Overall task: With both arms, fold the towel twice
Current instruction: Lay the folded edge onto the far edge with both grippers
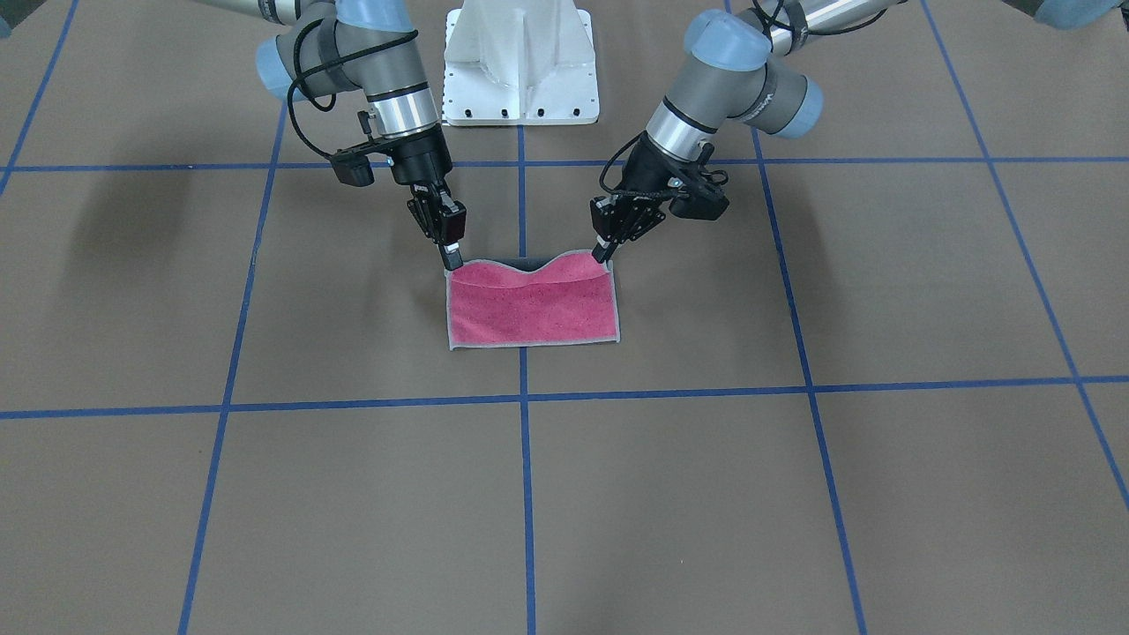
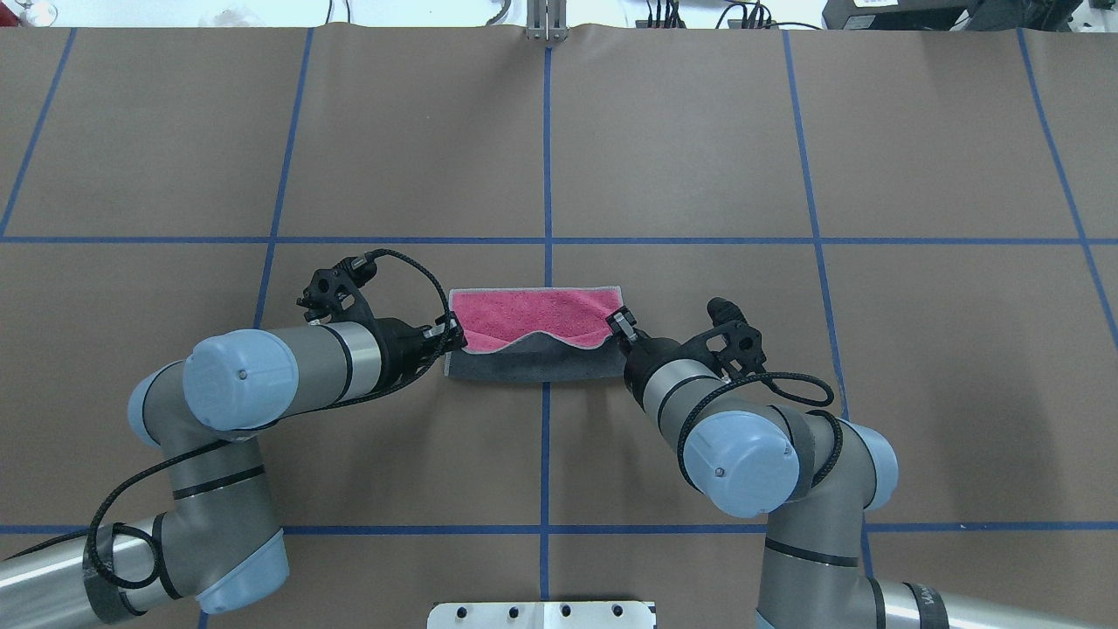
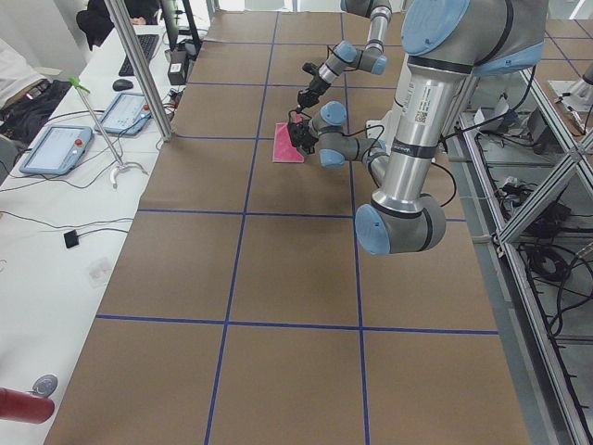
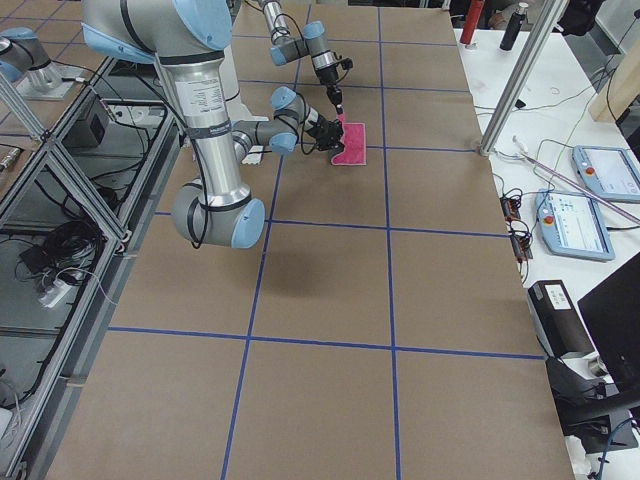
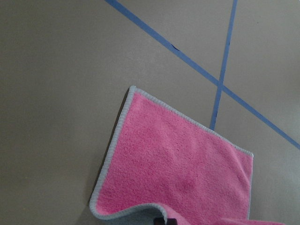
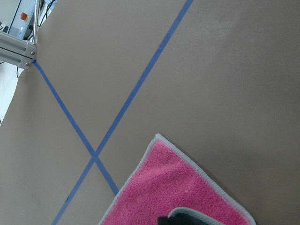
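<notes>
Just below centre in the overhead frame, my left gripper (image 2: 451, 337) pinches the towel's (image 2: 533, 314) left corner, and my right gripper (image 2: 620, 320) pinches its right one. The towel lies mid-frame across a blue tape line (image 2: 548, 157). Its dark grey flap, nearest me, sags between both raised corners, and the pink face lies beyond.

towel (image 2: 533, 316) on table (image 2: 699, 157), btwn L claw (image 2: 452, 337), R claw (image 2: 619, 320)

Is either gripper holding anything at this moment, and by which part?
Both hold the towel. The left gripper and the right gripper each pinch one corner of its robot-side edge, which is raised and turned over so that the dark grey underside shows.
</notes>
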